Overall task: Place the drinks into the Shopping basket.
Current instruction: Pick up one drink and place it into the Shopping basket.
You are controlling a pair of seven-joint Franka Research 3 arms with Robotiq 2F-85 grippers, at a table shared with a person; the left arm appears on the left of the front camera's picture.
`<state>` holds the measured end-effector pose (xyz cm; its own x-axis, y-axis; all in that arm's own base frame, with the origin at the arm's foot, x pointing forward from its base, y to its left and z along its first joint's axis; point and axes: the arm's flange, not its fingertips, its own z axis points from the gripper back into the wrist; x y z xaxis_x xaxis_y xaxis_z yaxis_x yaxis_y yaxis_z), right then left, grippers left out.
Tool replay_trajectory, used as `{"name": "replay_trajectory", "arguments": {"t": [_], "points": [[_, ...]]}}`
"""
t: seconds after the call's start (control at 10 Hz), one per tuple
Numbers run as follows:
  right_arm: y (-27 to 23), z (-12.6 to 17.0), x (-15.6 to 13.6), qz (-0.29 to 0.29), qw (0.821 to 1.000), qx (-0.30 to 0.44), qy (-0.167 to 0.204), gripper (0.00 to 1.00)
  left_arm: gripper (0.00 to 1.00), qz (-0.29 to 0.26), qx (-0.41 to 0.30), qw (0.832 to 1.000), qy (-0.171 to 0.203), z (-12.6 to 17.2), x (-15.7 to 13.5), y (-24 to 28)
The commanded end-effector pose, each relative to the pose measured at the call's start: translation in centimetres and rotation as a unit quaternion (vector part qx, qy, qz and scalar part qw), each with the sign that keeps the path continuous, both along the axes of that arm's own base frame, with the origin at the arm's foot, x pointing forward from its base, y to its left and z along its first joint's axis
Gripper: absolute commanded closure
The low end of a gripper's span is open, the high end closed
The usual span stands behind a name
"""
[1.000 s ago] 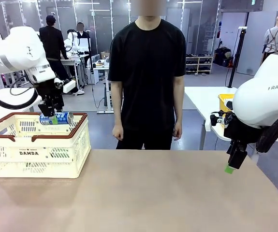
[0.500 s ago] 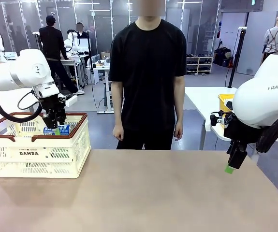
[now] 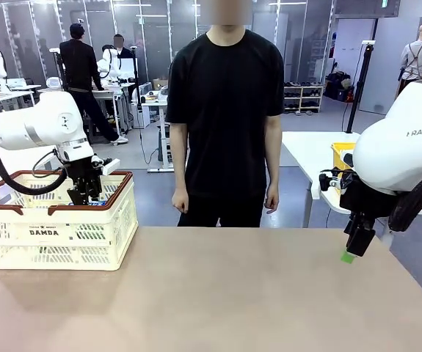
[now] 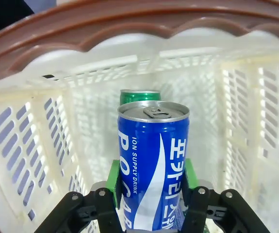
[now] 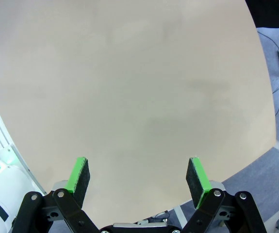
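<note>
Front view. Left gripper point(image 3: 86, 192): lowered inside the shopping basket point(image 3: 56, 231) at the table's left end, fingers below the brown rim, a sliver of the blue can point(image 3: 97, 202) showing beside them. The low position suits setting the can down rather than dropping it. Right gripper point(image 3: 356, 246): hangs above the table's right part, well apart from the basket, out of the way. Person point(image 3: 225, 110): stands at the far side, arms down, hands empty. Table point(image 3: 218, 293): bare brown top in front of the basket.

Left wrist view. Blue can point(image 4: 154, 165): clamped by its sides between the green pads point(image 4: 113, 178), silver top pointing away from the wrist toward the basket's slotted wall. A side grip leaves the can free to be let go once it rests. Green can point(image 4: 139, 95): just behind the blue one, already in the basket; whether the two touch cannot be told. Basket rim point(image 4: 129, 29): arcs above, so the load sits well within the walls.

Right wrist view. Right gripper point(image 5: 137, 179): jaws spread wide, nothing between them, above the bare table point(image 5: 129, 87).

Status, by judgement: release of the blue can appears to be the step in hand.
</note>
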<state>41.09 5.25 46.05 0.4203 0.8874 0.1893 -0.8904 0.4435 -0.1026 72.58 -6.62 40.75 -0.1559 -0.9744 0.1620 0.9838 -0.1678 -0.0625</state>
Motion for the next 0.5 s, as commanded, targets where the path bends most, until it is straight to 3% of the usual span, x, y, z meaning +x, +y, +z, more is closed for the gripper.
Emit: {"name": "replay_trajectory", "arguments": {"t": [0.0, 0.4], "points": [[0.0, 0.1, 0.0, 0.001, 1.0, -0.001, 0.001, 0.0, 0.43, 0.005, -0.001, 1.0, -0.021, -0.7, 0.3, -0.4], [0.0, 0.1, 0.0, 0.001, 1.0, -0.001, 0.001, 0.0, 0.43, 0.001, 0.009, 0.999, -0.036, -2.7, -0.2, -1.0]]}}
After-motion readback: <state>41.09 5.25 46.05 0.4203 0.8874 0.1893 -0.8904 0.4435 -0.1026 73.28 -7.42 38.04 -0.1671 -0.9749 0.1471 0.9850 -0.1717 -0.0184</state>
